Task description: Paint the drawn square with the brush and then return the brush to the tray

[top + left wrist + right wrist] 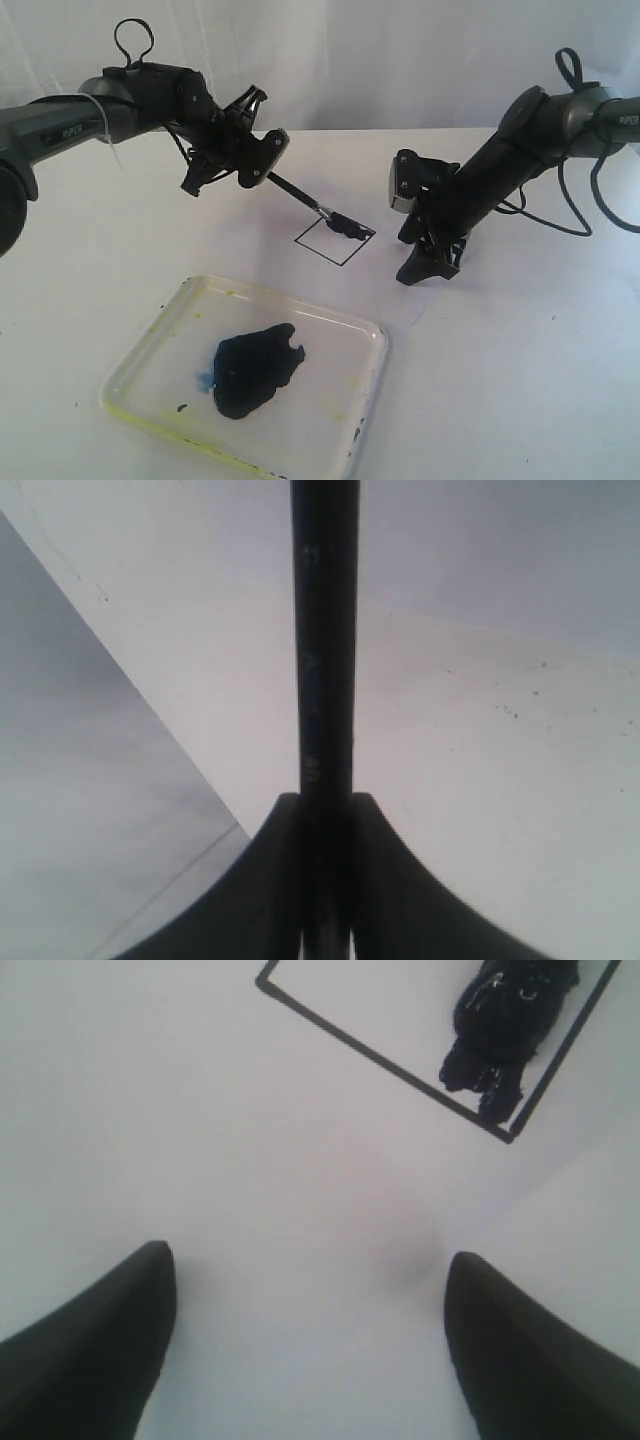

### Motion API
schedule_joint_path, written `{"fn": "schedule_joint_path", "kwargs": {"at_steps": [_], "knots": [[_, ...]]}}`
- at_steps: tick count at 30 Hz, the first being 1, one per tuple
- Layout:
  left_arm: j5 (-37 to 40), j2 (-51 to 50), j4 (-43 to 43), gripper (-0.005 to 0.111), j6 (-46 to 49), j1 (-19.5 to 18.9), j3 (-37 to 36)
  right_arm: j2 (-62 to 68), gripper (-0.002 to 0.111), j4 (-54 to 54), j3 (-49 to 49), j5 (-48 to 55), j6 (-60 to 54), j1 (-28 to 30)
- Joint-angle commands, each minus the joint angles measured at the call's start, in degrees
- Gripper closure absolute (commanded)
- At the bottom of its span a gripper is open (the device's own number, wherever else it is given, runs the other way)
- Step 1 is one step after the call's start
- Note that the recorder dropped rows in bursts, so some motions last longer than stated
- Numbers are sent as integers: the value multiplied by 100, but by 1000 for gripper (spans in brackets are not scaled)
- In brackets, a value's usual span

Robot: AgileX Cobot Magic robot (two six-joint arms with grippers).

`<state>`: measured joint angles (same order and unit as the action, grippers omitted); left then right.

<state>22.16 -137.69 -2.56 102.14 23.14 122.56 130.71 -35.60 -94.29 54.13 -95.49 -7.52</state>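
Drawn square (335, 240), lying beyond the tray (384, 345), is filled only at one corner, so painting is judged to be in hand. Further strokes across its blank part are called for. The brush (296, 194) is pinched by the left gripper (265, 165), slanted down, tip on the painted patch (350, 228). The right gripper (432, 268) is held spread beside the square.

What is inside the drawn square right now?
One corner area of the drawn square holds dark paint, where the brush tip meets it. The rest is blank white paper. The paper beneath the paint cannot be seen.
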Motion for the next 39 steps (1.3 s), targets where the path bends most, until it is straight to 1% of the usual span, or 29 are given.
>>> {"fn": "schedule_joint_path", "kwargs": {"at_steps": [1, 7, 20, 29, 39], "knots": [[18, 12, 30, 107, -88, -70, 16, 79, 38, 167, 55, -50, -70, -10], [21, 12, 30, 107, -93, -147, 16, 79, 38, 167, 55, -50, -70, -10], [-148, -58, 30, 107, -178, -181, 16, 79, 38, 167, 55, -50, -70, -10], [-287, -95, -175, 107, -178, -193, 16, 79, 38, 168, 55, -37, -70, -10], [-352, -95, -175, 107, -215, -305, 16, 79, 38, 168, 55, -37, -70, -10]]}}
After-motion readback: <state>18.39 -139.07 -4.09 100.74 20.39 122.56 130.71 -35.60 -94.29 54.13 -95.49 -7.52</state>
